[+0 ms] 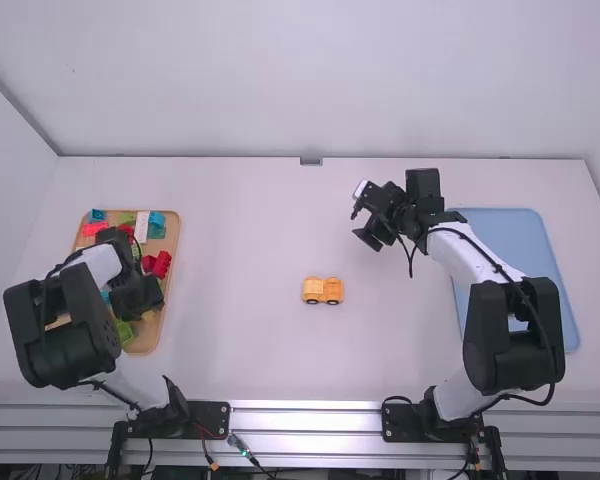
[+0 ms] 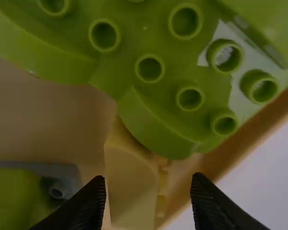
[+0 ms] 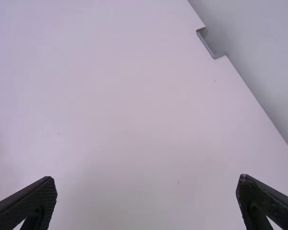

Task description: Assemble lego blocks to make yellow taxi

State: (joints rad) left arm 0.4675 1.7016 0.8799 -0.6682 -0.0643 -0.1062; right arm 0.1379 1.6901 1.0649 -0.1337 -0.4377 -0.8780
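High view: my left hand point(image 1: 140, 297), half open, overhangs the tray's point(image 1: 172, 262) right edge; my right hand point(image 1: 364, 214), wide, the worktop point(image 1: 245, 230). An orange wheeled block point(image 1: 323, 290) stands midway between the worktop's side edges.

Left wrist view: blurred block point(image 2: 131, 187), probably yellow.

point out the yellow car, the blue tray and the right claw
yellow car point(image 1: 323, 290): high view, middle of its body
blue tray point(image 1: 517, 235): high view, bare floor near its far end
right claw point(image 3: 146, 179): right wrist view, midway between its open fingertips
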